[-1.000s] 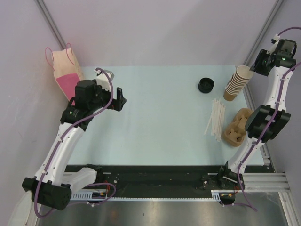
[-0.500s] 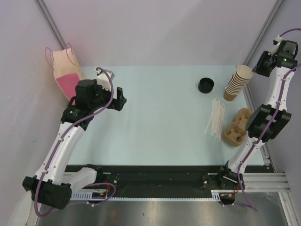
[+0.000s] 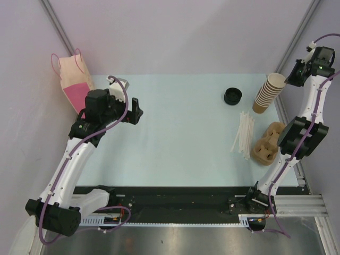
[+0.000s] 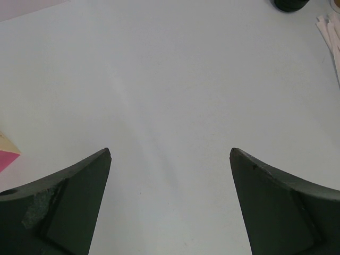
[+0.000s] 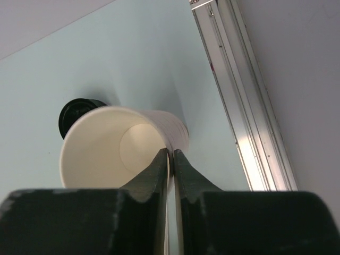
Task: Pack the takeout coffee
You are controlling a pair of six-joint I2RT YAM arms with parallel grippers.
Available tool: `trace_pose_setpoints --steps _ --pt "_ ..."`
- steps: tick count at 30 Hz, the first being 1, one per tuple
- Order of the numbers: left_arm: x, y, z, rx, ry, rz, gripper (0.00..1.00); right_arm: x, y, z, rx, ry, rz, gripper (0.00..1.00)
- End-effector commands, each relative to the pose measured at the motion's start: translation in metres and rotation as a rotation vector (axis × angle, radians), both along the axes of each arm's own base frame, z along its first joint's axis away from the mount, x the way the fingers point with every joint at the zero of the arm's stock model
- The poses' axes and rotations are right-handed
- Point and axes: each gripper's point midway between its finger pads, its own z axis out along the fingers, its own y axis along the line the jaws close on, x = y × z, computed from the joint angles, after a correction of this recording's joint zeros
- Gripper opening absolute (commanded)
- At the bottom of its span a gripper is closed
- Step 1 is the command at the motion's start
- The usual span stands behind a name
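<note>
Right wrist view: the right gripper (image 5: pixel 171 154) has its jaws pinched on the rim of the top cup (image 5: pixel 106 154) of the stack (image 5: pixel 178 132), and the round black plastic lid lies just beyond to the left. The left gripper (image 4: pixel 170 151) holds its jaws wide over the table (image 4: pixel 159 79), with the lid far ahead to their right.

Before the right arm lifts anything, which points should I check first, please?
1. The right tool shut on the rim of the top tan paper cup: ok.
2. That cup loose from the stack of tan paper cups beneath: cannot tell.
3. The left tool open, holding nothing: ok.
4. The round black plastic lid lying apart from the stack, unobstructed: ok.
5. The pink-and-tan paper bag open at its top: cannot tell.
</note>
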Motion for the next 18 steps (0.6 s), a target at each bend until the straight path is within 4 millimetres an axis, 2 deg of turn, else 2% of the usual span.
trace_pose_setpoints --steps 1,3,10,18 --pt "0.004 -0.007 0.01 -0.031 -0.035 -0.013 1.0 0.004 -0.004 0.014 -0.014 -0.046 -0.005 0.07" --pt "0.004 -0.007 0.01 -0.03 -0.034 -0.012 0.99 0.004 -0.004 0.016 -0.009 -0.052 -0.008 0.0" --pt "0.005 -0.007 0.006 -0.03 -0.026 -0.012 1.0 -0.001 -0.001 0.033 0.029 -0.09 -0.003 0.0" --pt "0.006 -0.008 0.005 -0.031 -0.024 -0.015 1.0 -0.011 -0.006 0.054 0.048 -0.138 0.0 0.0"
